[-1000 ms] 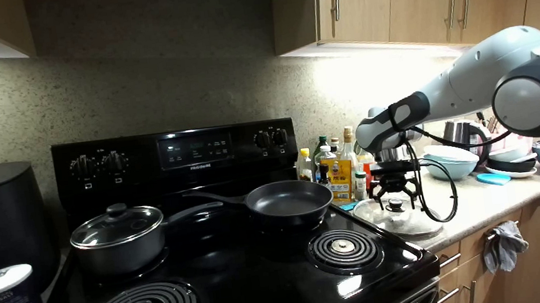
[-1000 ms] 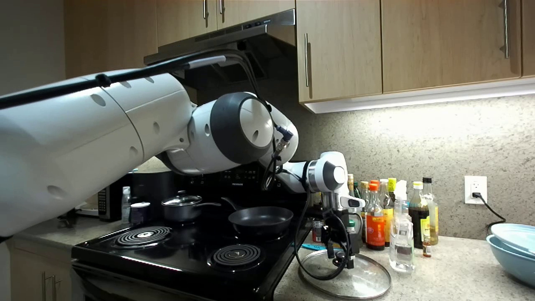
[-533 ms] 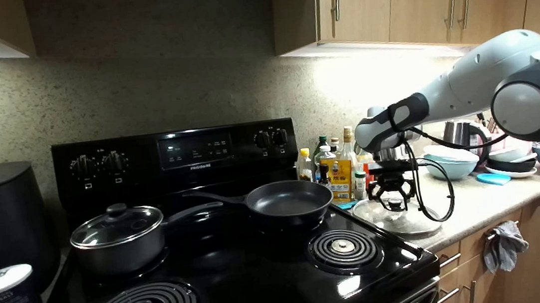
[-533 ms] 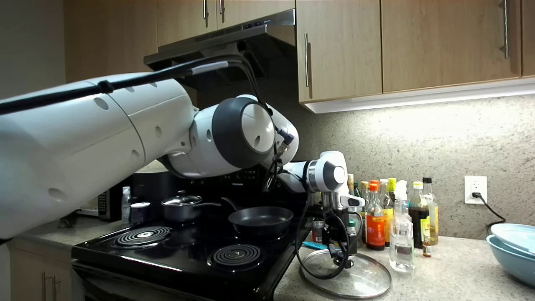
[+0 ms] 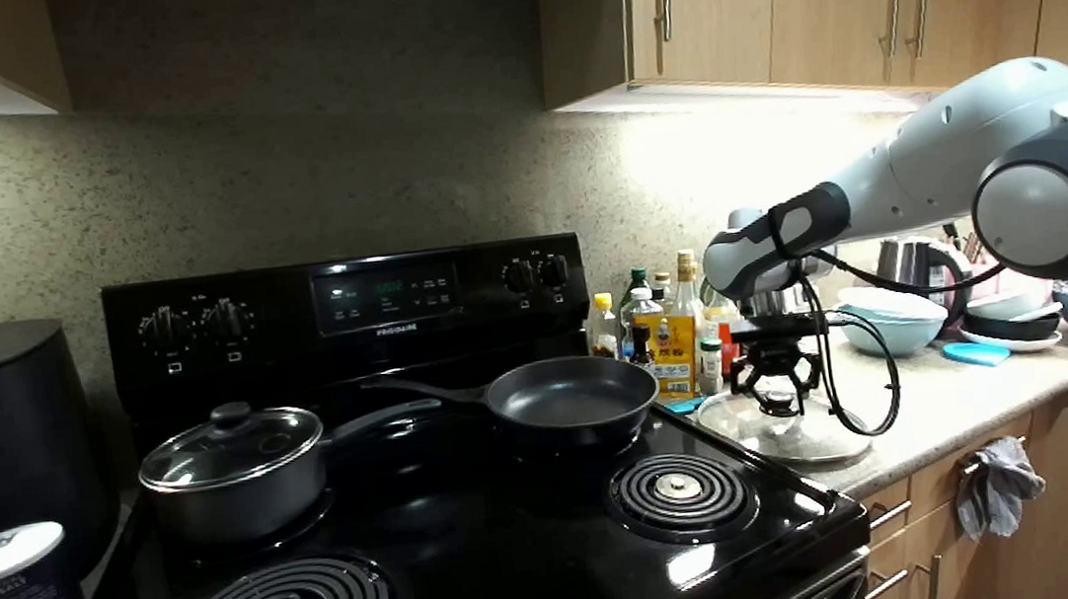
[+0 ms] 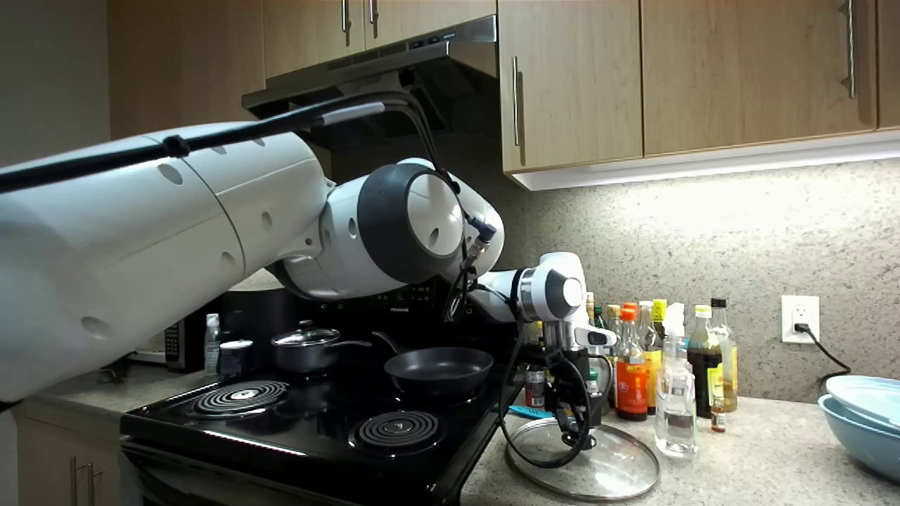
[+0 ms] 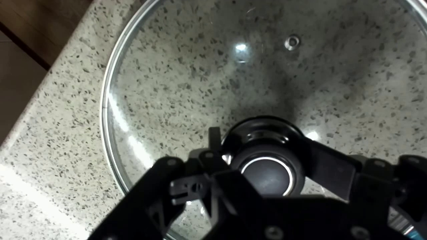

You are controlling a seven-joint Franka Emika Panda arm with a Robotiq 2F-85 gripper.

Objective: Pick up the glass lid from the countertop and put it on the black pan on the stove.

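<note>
Glass lid lies flat on the worktop, knob upward; being round, it is equally wide every way, its small metal-ringed vent set off-centre toward the top of the wrist view. Directly above, the tool holds the knob between its fingers, which stand part-way apart, one on each side. In both exterior views, the lid's rim sits just beside the edge of the stove; the wrist view shows another stretch near the worktop's own edge. A clear spray bottle stands near the rim, and speckled surface runs on from there to the pale-blue bowls. Black pan, at the rear of the stove, has its inside facing up and its handle pointing away from the lid, toward the grey pot's side.
</note>
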